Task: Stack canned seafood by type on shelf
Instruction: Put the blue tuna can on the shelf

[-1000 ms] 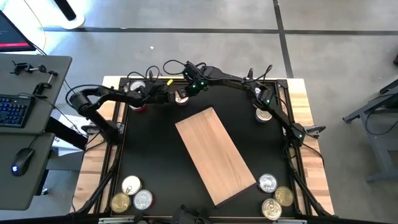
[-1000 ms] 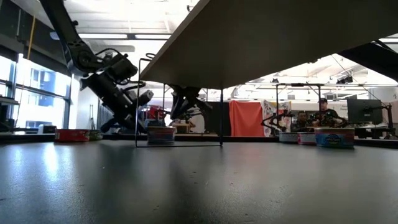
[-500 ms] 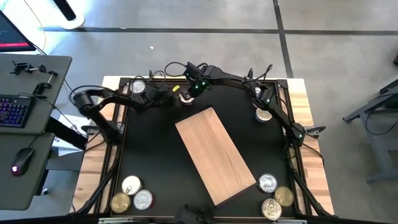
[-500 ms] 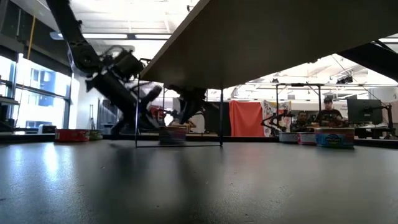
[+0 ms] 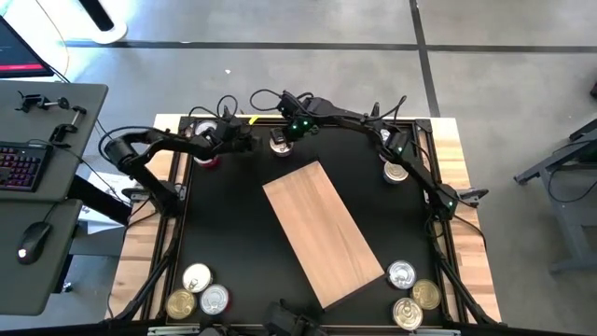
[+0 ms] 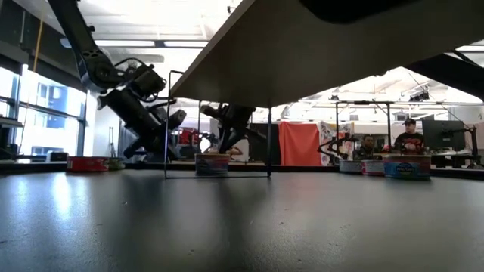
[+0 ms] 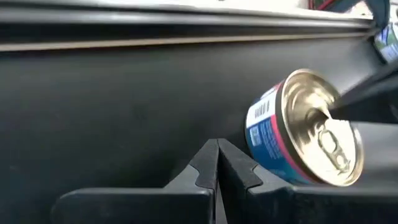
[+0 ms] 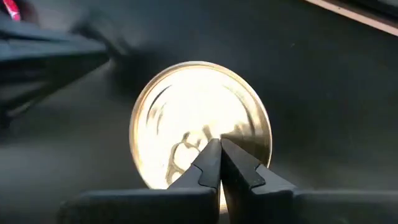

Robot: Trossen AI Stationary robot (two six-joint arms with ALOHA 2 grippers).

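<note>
Both pincers, left [image 7: 217, 163] and right [image 8: 219, 163], are closed empty beside one can [image 8: 200, 121].

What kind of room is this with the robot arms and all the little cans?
Probably a robotics lab or workshop. A black work table stands on a bare concrete floor, with a desk holding a keyboard and mouse beside it. The low view shows more equipment frames and seated people behind.

Gold-lidded can [image 7: 303, 138] wears blue and pink.
</note>
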